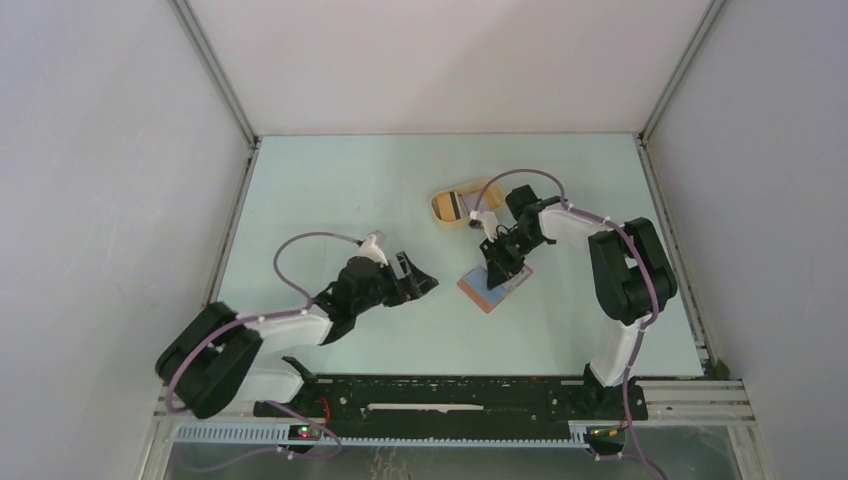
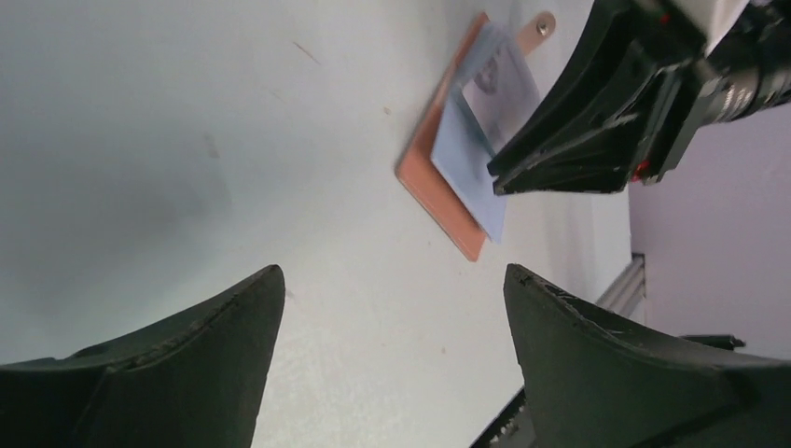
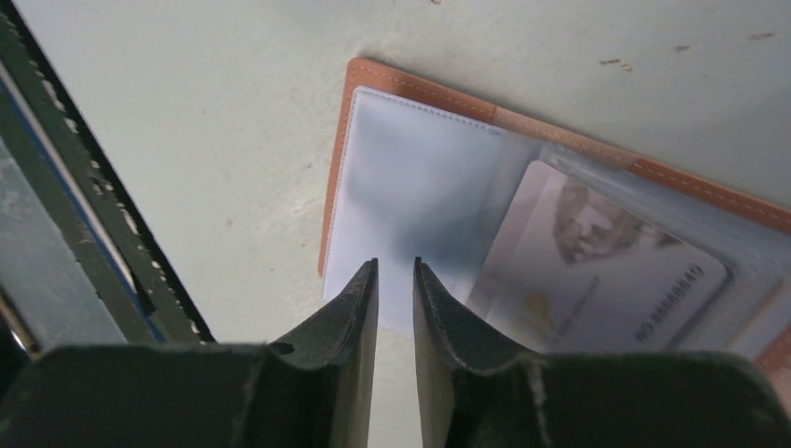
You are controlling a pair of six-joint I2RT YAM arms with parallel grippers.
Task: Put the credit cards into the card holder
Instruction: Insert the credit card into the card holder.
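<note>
The card holder [image 1: 495, 287] lies open on the table, reddish-brown with clear inner pockets [image 3: 410, 177]. A pale credit card [image 3: 597, 271] sits inside one pocket; in the left wrist view that card [image 2: 504, 84] tilts up a little. My right gripper [image 1: 497, 272] hangs right over the holder, its tips [image 3: 395, 263] a narrow gap apart above the clear pocket's near edge, with nothing between them. My left gripper [image 1: 424, 282] stands wide open [image 2: 392, 273] over bare table, left of the holder [image 2: 438, 187]. An orange-yellow card [image 1: 447, 205] with a black stripe and a pale grey card lie in the yellow tray.
A yellow oval tray [image 1: 470, 190] sits just behind the right gripper. White walls close in the table on three sides. A black rail [image 1: 450, 395] with the arm bases runs along the near edge.
</note>
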